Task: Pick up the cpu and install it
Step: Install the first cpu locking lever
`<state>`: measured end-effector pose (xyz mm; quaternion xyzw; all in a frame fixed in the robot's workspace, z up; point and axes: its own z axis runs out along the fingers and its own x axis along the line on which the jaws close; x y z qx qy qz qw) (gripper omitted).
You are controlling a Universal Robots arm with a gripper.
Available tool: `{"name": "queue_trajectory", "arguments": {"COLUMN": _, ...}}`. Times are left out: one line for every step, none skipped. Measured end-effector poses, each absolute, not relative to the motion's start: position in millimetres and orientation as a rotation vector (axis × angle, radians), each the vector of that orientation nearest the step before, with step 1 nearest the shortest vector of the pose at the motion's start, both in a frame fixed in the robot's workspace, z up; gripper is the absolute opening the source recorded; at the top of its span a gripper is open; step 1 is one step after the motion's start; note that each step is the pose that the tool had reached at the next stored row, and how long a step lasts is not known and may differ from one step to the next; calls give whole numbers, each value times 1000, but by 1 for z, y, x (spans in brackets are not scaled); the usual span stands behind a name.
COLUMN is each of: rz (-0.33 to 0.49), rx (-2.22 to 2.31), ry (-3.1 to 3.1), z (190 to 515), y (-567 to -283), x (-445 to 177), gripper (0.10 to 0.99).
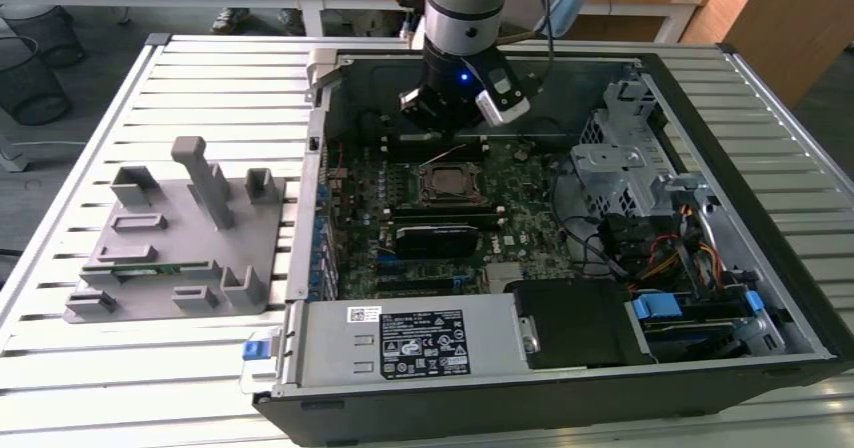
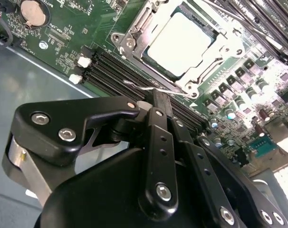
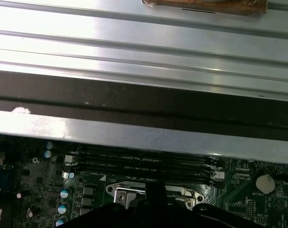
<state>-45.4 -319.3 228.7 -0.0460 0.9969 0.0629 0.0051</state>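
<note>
your arm came straight down from the top of the exterior view into the open computer case (image 1: 747, 298), its wrist vertical and the gripper (image 1: 447, 118) hanging over the motherboard (image 1: 521, 193) just behind the socket (image 1: 449, 182), near the case's far wall. in the second wrist view the gripper (image 2: 159, 102) showed its black linkages folded in and the fingers (image 2: 160, 100) drawn together to a narrow tip with nothing between them, so it read as closed and empty. that tip hovered beside the thin wire lever (image 2: 151, 88) at the socket's edge, over the dark memory slots (image 2: 115, 71).

the cpu (image 2: 181, 43) sat flat inside the socket frame, its pale metal top facing up; in the exterior view it showed as the small square (image 1: 449, 182) at the middle of the board.

as for writing, the power supply (image 1: 400, 340) at the case's near side carried a white sticker and a black label (image 1: 427, 343) crowded with print and marks, too small to make out. the grey holder block (image 1: 180, 243) lay on the slatted table (image 1: 80, 388), at the exterior view's left of the case.
</note>
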Motion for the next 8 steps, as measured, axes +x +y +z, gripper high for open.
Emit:
{"name": "queue_trajectory", "arguments": {"rz": 197, "rx": -144, "ry": 3122, "z": 228, "y": -319, "x": -45, "gripper": 106}}
{"name": "queue_trajectory", "arguments": {"rz": 197, "rx": -144, "ry": 3122, "z": 227, "y": -319, "x": -45, "gripper": 106}}
{"name": "queue_trajectory", "arguments": {"rz": 197, "rx": -144, "ry": 3122, "z": 226, "y": -319, "x": -44, "gripper": 106}}
{"name": "queue_trajectory", "arguments": {"rz": 197, "rx": -144, "ry": 3122, "z": 225, "y": -319, "x": -44, "gripper": 106}}
{"name": "queue_trajectory", "arguments": {"rz": 197, "rx": -144, "ry": 3122, "z": 225, "y": -319, "x": -44, "gripper": 106}}
{"name": "queue_trajectory", "arguments": {"rz": 197, "rx": -144, "ry": 3122, "z": 224, "y": -319, "x": -44, "gripper": 106}}
{"name": "queue_trajectory", "arguments": {"rz": 197, "rx": -144, "ry": 3122, "z": 223, "y": -319, "x": -44, "gripper": 106}}
{"name": "queue_trajectory", "arguments": {"rz": 197, "rx": -144, "ry": 3122, "z": 223, "y": -318, "x": -44, "gripper": 106}}
